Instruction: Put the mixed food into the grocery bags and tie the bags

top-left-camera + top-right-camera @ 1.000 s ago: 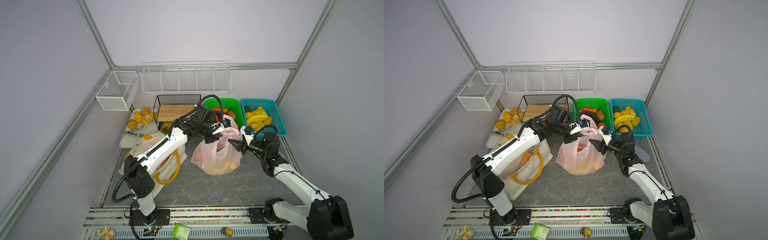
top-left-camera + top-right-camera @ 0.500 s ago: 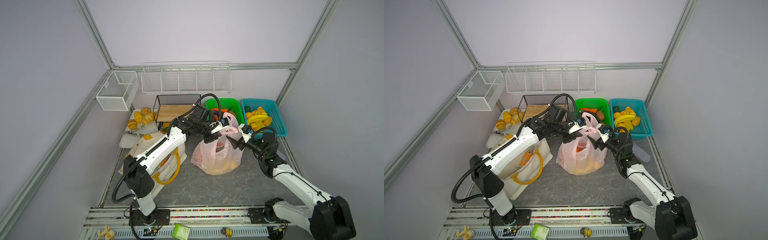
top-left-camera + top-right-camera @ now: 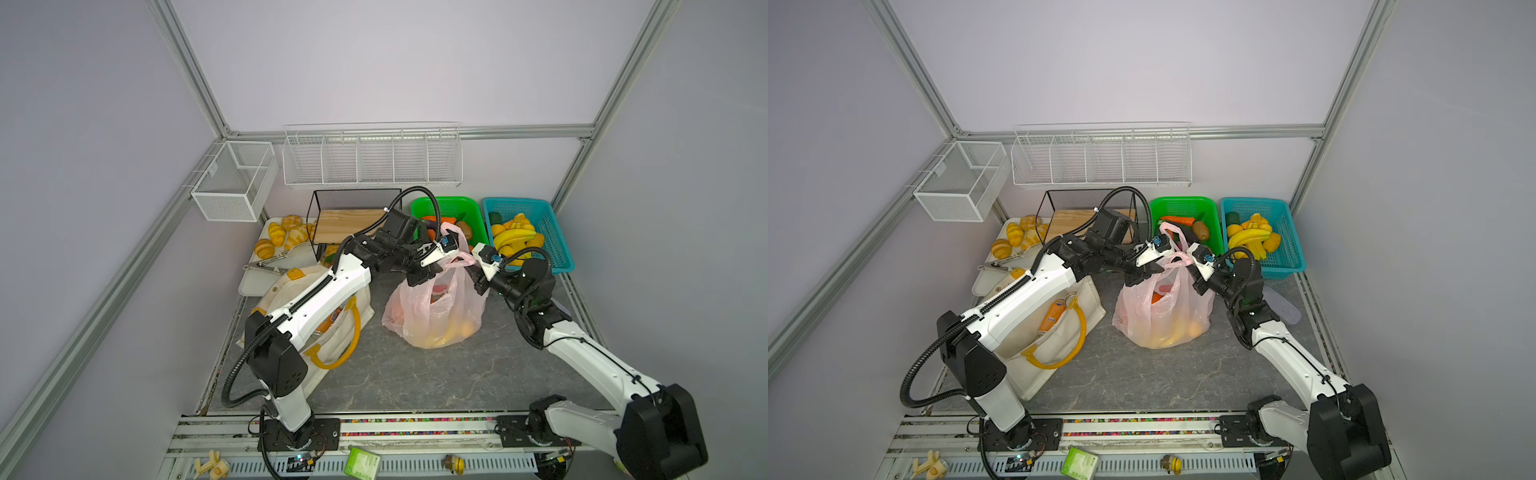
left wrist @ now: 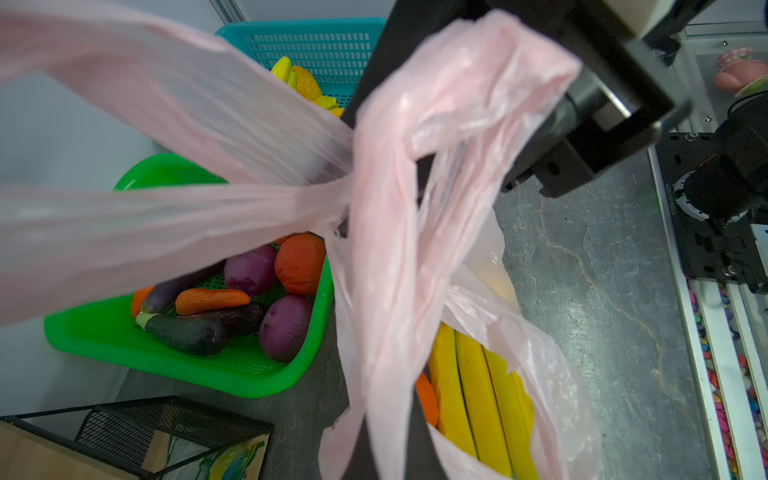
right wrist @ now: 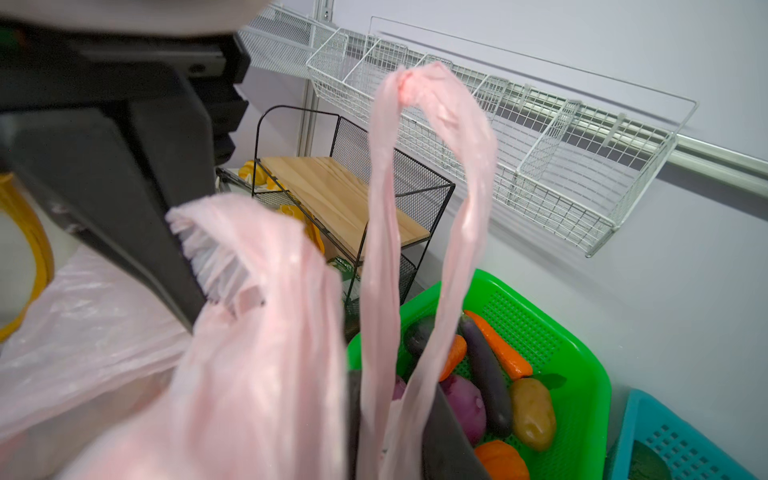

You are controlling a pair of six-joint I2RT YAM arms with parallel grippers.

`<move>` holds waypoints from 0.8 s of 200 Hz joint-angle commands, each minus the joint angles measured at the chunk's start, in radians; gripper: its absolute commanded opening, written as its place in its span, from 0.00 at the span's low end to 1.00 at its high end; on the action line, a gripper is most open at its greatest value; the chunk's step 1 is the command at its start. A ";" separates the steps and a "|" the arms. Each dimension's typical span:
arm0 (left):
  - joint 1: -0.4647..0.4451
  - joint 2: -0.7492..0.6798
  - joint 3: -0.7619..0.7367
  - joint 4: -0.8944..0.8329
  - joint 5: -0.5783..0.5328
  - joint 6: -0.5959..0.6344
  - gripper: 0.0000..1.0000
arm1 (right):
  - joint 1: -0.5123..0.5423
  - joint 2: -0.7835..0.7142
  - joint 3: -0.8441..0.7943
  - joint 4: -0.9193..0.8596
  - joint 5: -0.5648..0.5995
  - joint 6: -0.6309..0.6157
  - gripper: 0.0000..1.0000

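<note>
The pink bag (image 3: 436, 320) sits mid-worktop (image 3: 415, 382), yellow and orange fruit showing through it, with its handles pulled up. The left end effector (image 3: 424, 272) is clamped tight on one handle. The right end effector (image 3: 475, 276) looks closed on the other, whose loop stands up above it. The tote (image 3: 286, 286) lies just left of the bag.

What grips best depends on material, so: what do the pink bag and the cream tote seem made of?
The pink bag looks like thin, glossy plastic film: translucent, fruit showing through, handle loops bunched into wrinkled strands. The cream tote looks like matte woven canvas, holding stiff folds; its yellow handles may be thick fabric.
</note>
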 commanded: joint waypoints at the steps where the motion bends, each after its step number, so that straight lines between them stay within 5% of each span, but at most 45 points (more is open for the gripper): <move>1: 0.006 -0.031 -0.013 -0.006 -0.010 0.025 0.00 | -0.005 -0.007 0.036 -0.068 -0.070 -0.029 0.19; 46: 0.003 0.016 0.039 -0.049 -0.050 0.062 0.00 | -0.065 -0.019 0.050 -0.136 -0.294 0.053 0.17; 93: -0.010 0.051 0.083 -0.053 -0.107 0.083 0.00 | -0.090 0.003 0.021 -0.031 -0.373 0.148 0.21; 160: -0.023 0.085 0.123 -0.062 -0.093 0.077 0.00 | -0.089 0.045 0.008 0.090 -0.376 0.225 0.48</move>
